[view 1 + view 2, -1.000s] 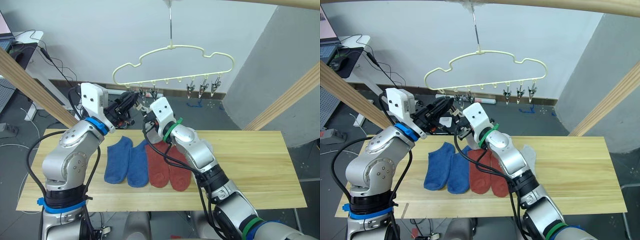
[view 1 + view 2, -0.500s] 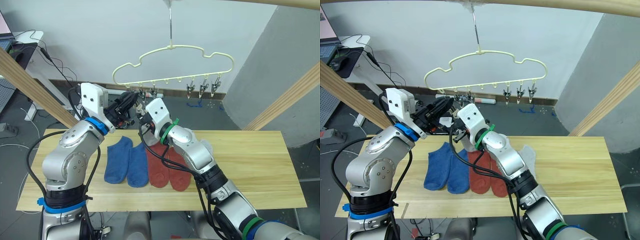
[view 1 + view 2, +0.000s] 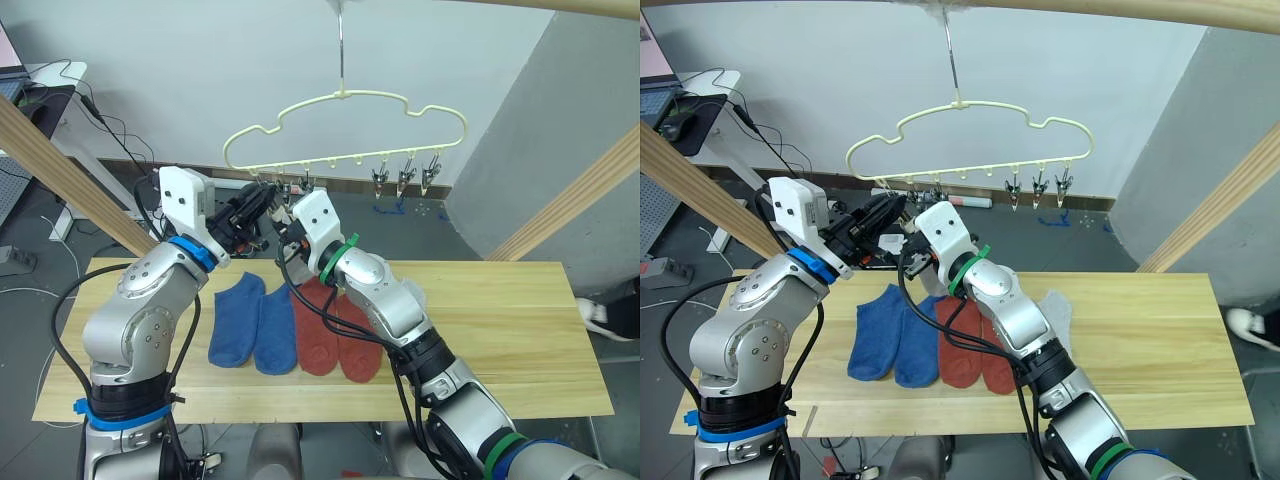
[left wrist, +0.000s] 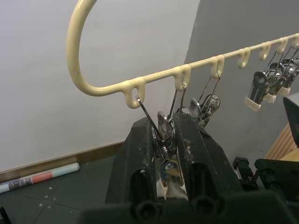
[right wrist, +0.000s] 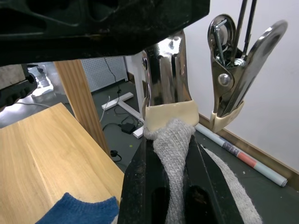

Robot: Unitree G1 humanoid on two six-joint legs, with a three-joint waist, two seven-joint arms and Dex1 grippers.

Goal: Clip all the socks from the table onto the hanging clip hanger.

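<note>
Pale yellow plastic, wavy in outline, the clip hanger [image 3: 345,125] hangs by its metal hook from a round wooden pole overhead, above the long light wood plank counter [image 3: 520,330]; everything here is best placed against that hanger. At its left end the left gripper [image 4: 169,140] has its jaws squeezed shut on the handles of a small metal clip [image 4: 164,154], apparently to spread the clip's mouth. Just beneath that clip the right gripper [image 5: 174,154] has its jaws closed around a bunched light grey sock [image 5: 172,140], pushing the toe up against the clip's cream tip [image 5: 169,112], so the two arms meet there for one to open and the other to feed. Below the hanger, on the counter, lie two blue ankle socks [image 3: 252,322] side by side and two rust red socks [image 3: 338,335] touching them; a second grey sock [image 3: 1058,312] peeks from behind the right arm. That makes six socks in all, none yet hanging free. Three bare clips [image 3: 408,173] dangle at the hanger's right end.
</note>
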